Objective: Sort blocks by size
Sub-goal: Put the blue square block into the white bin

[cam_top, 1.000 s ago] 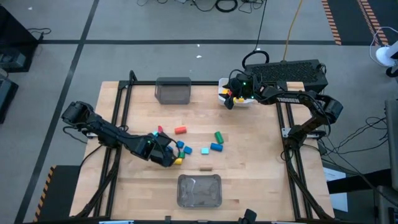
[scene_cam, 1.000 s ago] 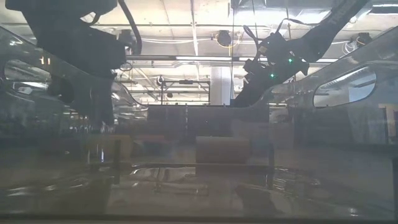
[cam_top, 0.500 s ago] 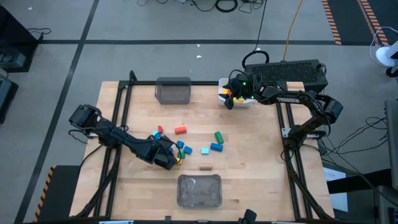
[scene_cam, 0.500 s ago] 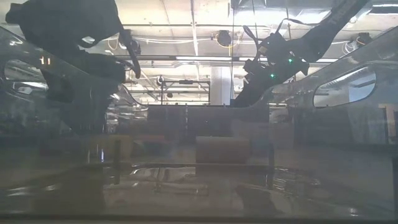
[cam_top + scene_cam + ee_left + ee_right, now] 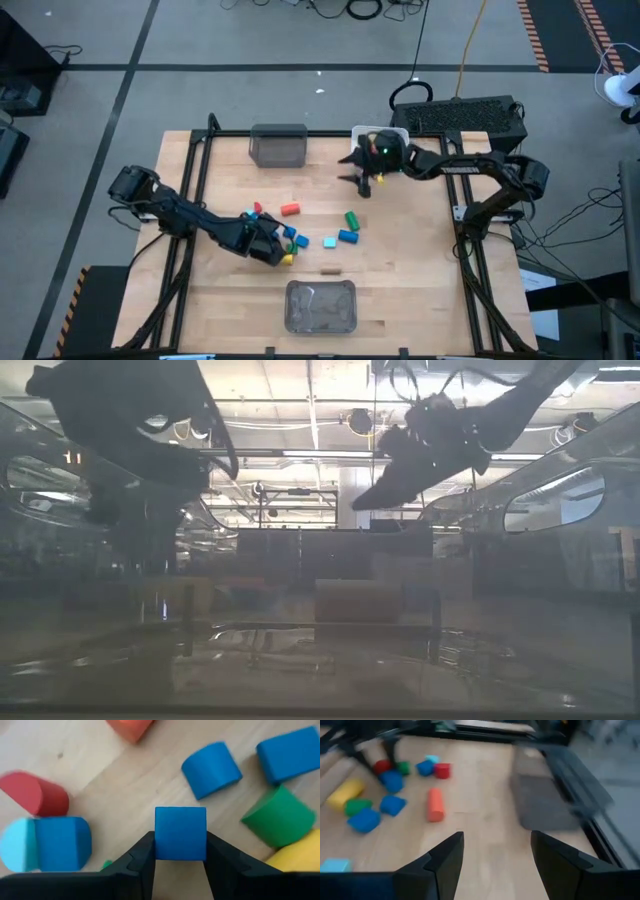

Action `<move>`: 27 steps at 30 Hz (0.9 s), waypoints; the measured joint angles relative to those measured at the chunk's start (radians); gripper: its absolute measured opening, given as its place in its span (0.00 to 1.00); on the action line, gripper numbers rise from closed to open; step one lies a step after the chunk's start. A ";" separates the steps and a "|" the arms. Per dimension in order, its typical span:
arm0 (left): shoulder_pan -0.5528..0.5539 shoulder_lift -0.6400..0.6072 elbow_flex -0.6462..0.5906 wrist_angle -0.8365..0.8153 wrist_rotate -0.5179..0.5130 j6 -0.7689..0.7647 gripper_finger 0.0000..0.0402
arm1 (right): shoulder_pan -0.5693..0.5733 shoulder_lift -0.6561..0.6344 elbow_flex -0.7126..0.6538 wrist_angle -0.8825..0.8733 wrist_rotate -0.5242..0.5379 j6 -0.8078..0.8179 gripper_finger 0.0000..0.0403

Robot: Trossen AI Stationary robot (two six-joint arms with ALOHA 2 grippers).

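Small painted blocks lie loose on the wooden table [image 5: 420,270] left of centre. In the left wrist view a blue cube [image 5: 180,827] stands between the fingers of my left gripper [image 5: 180,845], which is shut on it. Around it lie a blue half-round [image 5: 211,769], a green piece [image 5: 280,817], a yellow one [image 5: 300,857] and a red cylinder [image 5: 37,795]. In the high view my left gripper [image 5: 272,248] covers the cube. My right gripper [image 5: 358,184] hovers open over bare wood near the far edge, with nothing between its fingers [image 5: 440,862]. My left gripper pinches the blue cube by two opposite side faces [image 5: 158,842] between its two fingers. The fingers slant steeply down from the table's left side. The cube looks level and seems to rest on the wood among the other blocks.
A grey bin [image 5: 278,146] stands at the far edge, a white bin [image 5: 392,132] beside it behind my right arm, and a clear bin [image 5: 320,306] at the near edge. An orange-red cylinder [image 5: 290,209], green [image 5: 352,218], blue [image 5: 347,236] and tan [image 5: 331,268] blocks lie toward the centre.
My right gripper has left the white bin and swung toward the table's left and near side, turning as it went; it now hangs over bare wood. It stays open.
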 joint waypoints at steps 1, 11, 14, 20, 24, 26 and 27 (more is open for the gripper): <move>0.006 -0.011 0.000 0.001 0.002 0.014 0.33 | 0.022 0.000 0.000 0.000 0.000 -0.040 0.54; 0.099 -0.162 0.001 0.156 0.102 0.271 0.33 | 0.238 0.000 0.000 -0.001 0.000 -0.340 0.54; 0.137 -0.188 0.001 0.256 0.177 0.372 0.33 | 0.288 0.000 0.000 0.000 0.000 -0.415 0.54; 0.222 -0.186 0.002 0.461 0.341 0.506 0.33 | 0.356 0.000 0.000 0.071 0.004 -0.453 0.54; 0.270 -0.183 0.001 0.526 0.408 0.545 0.33 | 0.386 0.000 0.000 0.103 0.005 -0.503 0.54; 0.290 -0.183 0.001 0.544 0.424 0.553 0.33 | 0.398 0.000 0.000 0.104 0.008 -0.531 0.54; 0.298 -0.183 0.001 0.552 0.429 0.554 0.33 | 0.401 0.000 0.000 0.104 0.009 -0.542 0.54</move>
